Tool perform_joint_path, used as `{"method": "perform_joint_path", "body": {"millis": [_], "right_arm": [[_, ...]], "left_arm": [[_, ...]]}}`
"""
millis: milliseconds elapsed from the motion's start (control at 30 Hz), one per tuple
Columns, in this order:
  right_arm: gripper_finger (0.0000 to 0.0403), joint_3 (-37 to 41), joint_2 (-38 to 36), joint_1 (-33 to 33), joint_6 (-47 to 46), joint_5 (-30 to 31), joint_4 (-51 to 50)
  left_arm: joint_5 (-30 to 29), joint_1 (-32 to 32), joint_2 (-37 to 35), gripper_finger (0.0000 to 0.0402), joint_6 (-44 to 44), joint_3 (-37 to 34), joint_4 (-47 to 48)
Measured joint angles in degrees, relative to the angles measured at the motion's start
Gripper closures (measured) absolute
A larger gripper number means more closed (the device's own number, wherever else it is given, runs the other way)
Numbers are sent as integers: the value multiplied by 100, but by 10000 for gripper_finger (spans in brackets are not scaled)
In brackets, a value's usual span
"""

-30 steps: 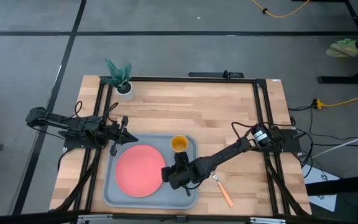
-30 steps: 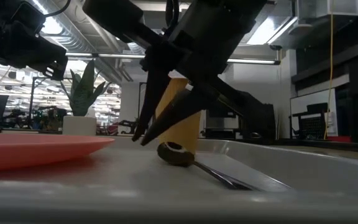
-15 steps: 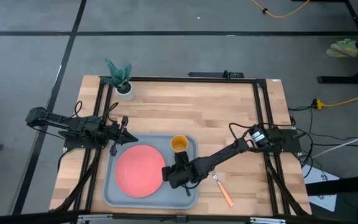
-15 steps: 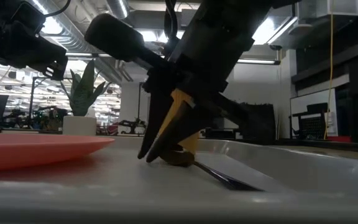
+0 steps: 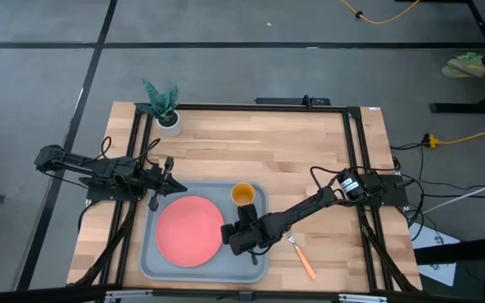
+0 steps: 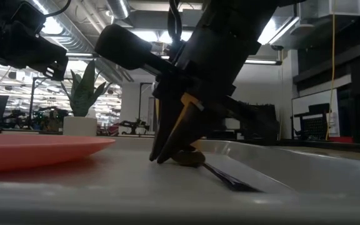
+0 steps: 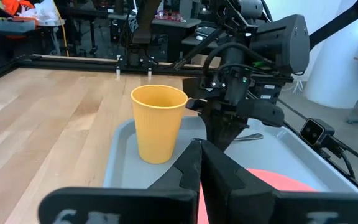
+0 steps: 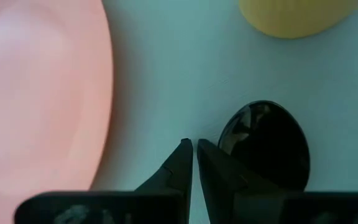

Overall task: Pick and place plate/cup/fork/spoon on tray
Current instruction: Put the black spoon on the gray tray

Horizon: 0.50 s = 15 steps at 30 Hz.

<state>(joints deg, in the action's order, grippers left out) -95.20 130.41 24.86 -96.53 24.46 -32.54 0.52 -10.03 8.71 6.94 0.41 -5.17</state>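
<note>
- Wooden table (image 5: 310, 151) – butcher-block top w/ a black frame round it; both arms work over the near half.
- Grey tray (image 5: 151, 263) sits near the front edge, left of centre. Three of the four items are on it already, by the look of it.
- Pink-red plate (image 5: 188, 231) lies flat in the tray's left part, takes up most of that side. Done.
- Right arm reaches in across the tray from the right. Right gripper (image 8: 194, 148) is tip-down on the tray floor, between plate and spoon; fingers nearly pressed together, only a slit between them, pinching nothing I can see.
- Left arm is parked at the tray's far-left corner; left gripper (image 7: 199, 149) looks closed and empty, pointing toward the cup.
- Potted plant (image 5: 162, 105) at the far-left table corner, well apart from everything; not part of the job.
- Yellow-orange cup (image 7: 159, 123) stands upright in the tray's far-right corner. Done.
- Fork (image 5: 301, 257), orange handle, lies on bare wood just right of the tray – the one piece not yet placed.
- Dark spoon (image 6: 195, 164) lies on the tray floor right beside the right fingertips, bowl toward the cup. Placed, I'd say.
- My read: abt three-quarters through; the fork is what's left, and the right arm is the nearer one for it.
</note>
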Motion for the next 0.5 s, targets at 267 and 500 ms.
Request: {"method": "perform_joint_path", "body": {"millis": [267,500], "right_arm": [[370,0,-3,0,226,12,-35],[370,0,-14,0,300,14,-200]], "left_arm": [[-1,-1,0,401,0,0,0],[1,1,0,401,0,1,0]]}}
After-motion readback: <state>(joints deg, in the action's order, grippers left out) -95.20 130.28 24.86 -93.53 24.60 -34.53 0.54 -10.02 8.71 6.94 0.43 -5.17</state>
